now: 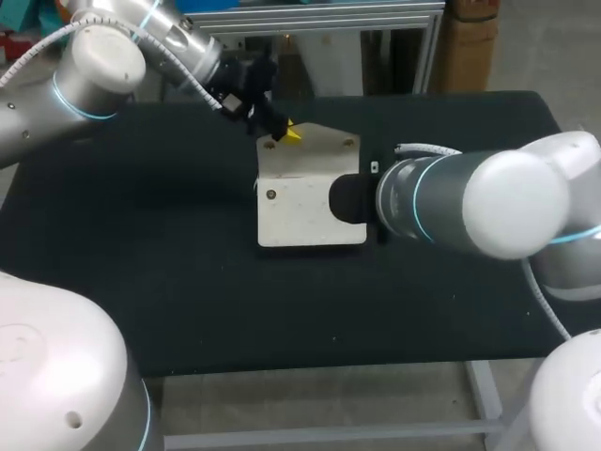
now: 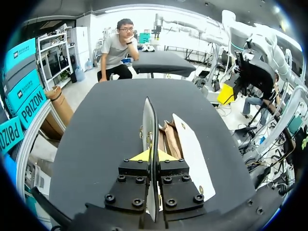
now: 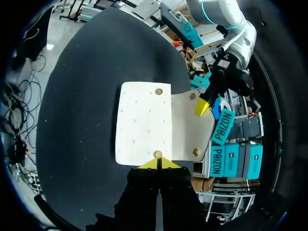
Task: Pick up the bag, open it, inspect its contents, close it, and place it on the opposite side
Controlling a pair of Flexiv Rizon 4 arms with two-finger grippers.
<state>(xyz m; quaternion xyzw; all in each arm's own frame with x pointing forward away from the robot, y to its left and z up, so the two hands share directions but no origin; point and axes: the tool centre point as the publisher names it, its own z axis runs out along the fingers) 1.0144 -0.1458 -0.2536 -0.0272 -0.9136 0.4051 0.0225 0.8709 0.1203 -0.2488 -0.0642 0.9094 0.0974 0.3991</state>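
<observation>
Above the middle of the black worktop (image 1: 141, 244) hangs the cream bag (image 1: 305, 211), its long side running across between the arms and its flap (image 1: 319, 146) toward the far edge. Only the left wrist view shows the brown lining (image 2: 168, 137) in the opened mouth, with the left gripper (image 2: 149, 155) clenched on the flap's thin edge. The right wrist view shows the right gripper (image 3: 158, 163) clamped on the bag's side edge by a brass stud (image 3: 157, 154), which the arm hides in the head view. The bag hangs well in from every worktop edge.
</observation>
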